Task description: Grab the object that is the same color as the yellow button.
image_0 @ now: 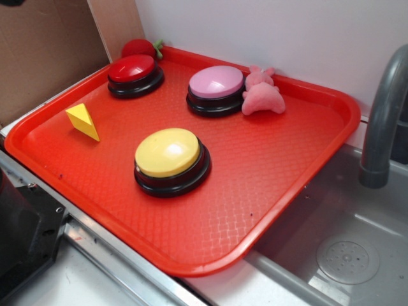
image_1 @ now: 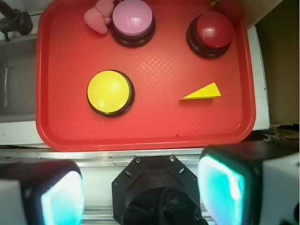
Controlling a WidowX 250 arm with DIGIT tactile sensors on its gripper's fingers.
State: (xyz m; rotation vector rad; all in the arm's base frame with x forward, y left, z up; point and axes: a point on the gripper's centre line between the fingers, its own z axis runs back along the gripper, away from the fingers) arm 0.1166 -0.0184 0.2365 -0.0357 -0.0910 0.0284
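Wedge (image_1: 203, 92) – small, yellow, triangular – lies on the red tray (image_1: 154, 126), well ahead of the claw (image_1: 140, 192) and slightly to its right in the wrist view. The claw is open, its two pads wide apart, holding nothing, off the tray's near edge. The yellow button (image_1: 109, 91) sits left of the wedge, apart from it. Beyond stand a pink button (image_1: 132, 19) and a red button (image_1: 213, 30). No writing is readable.
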